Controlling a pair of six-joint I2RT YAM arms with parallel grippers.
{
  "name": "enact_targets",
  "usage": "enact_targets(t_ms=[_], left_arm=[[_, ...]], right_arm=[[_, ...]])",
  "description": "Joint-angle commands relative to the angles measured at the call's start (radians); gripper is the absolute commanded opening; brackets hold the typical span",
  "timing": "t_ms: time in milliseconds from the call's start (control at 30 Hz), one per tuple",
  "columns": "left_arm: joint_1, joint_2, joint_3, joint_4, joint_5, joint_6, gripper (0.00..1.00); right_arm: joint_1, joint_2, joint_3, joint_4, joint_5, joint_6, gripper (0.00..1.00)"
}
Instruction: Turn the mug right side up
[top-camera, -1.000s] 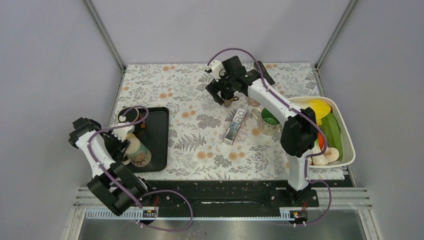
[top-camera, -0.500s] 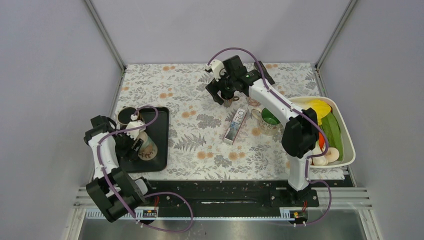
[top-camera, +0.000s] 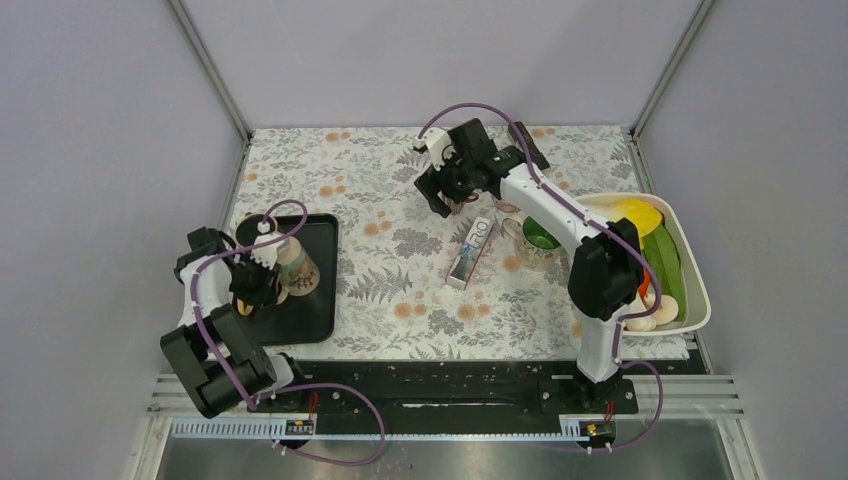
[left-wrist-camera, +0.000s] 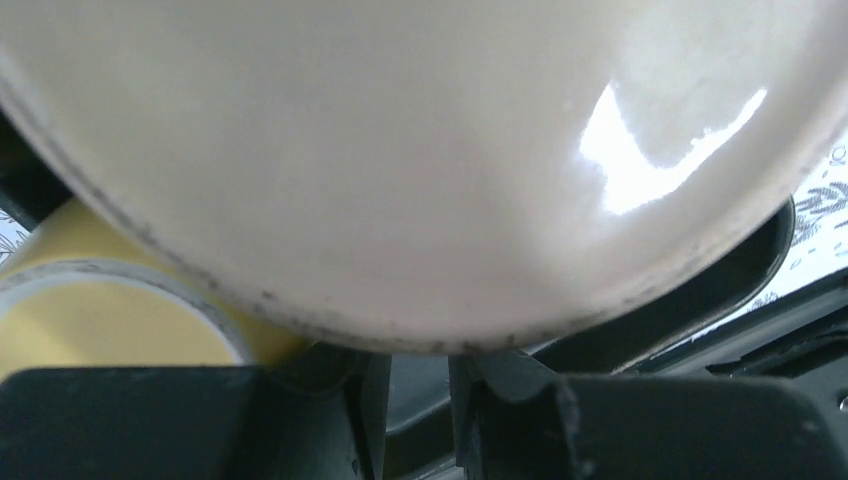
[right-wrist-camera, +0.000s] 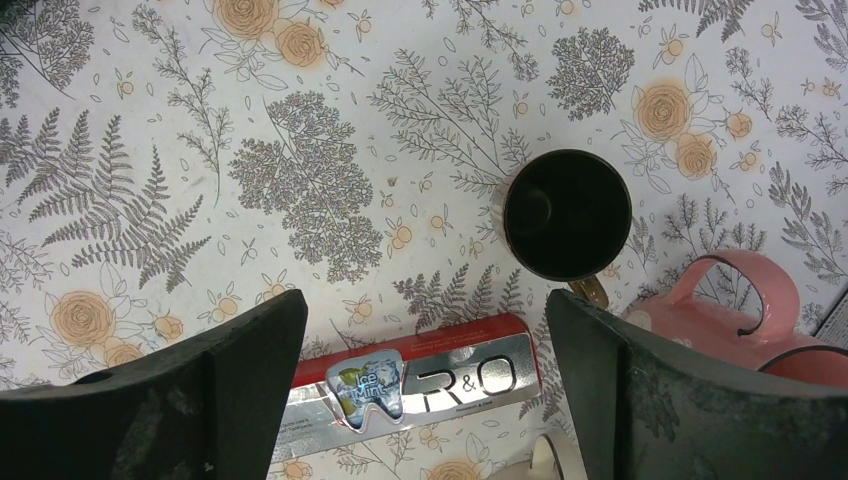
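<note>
The left gripper (left-wrist-camera: 412, 405) has its jaws drawn almost together. Their tips are hidden behind the mug (left-wrist-camera: 420, 150), which lies tipped close against them on the black tray (top-camera: 322, 300), so I cannot tell whether they nip any part of it. It looks like glazed ceramic: stiff, slick and chippable, probably best pinched across the rim wall. The right gripper (right-wrist-camera: 425, 345) hangs well away, jaws wide apart and empty.

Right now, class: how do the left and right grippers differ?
The left gripper is nearly shut; the right gripper stands wide open. The left is close by the cream mug at the tray; the right hangs over the floral cloth above a dark cup. Both have black fingers.
</note>
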Motion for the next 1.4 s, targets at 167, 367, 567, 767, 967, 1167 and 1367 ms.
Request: enact_targets(t_ms=[167,367,567,767,967,1167,1367], left_arm=[[-0.052,-0.023,-0.067,0.288,0.083,-0.192,0.00],[-0.092,0.023,-0.061,0.362,0.056,-0.244,0.23],[-0.107,0.038,-0.070,0.452,0.050,-0.313,0.48],[-0.156,0.050,-0.095,0.551,0.026,-0.394,0.52],[-0.180,0.080,-0.085,0.554,0.020,-0.399,0.39],[-0.186,0.059,-0.082,0.506,0.047,-0.397,0.00],[-0.187,-0.011,-0.059,0.464,0.102,-0.466,0.00]], right_arm=[[0.011,-0.118,-0.084,0.101,-0.027,0.048,1.00],[0.009,-0.189,-0.198,0.175,-0.017,0.073,0.99],[0.011,-0.243,-0.292,0.251,-0.053,0.111,1.00],[0.010,-0.257,-0.322,0.260,-0.061,0.116,1.00],[0.010,-0.257,-0.327,0.260,-0.056,0.119,0.99],[0.010,-0.262,-0.327,0.261,-0.060,0.127,0.99],[0.010,-0.271,-0.332,0.268,-0.091,0.222,0.99]])
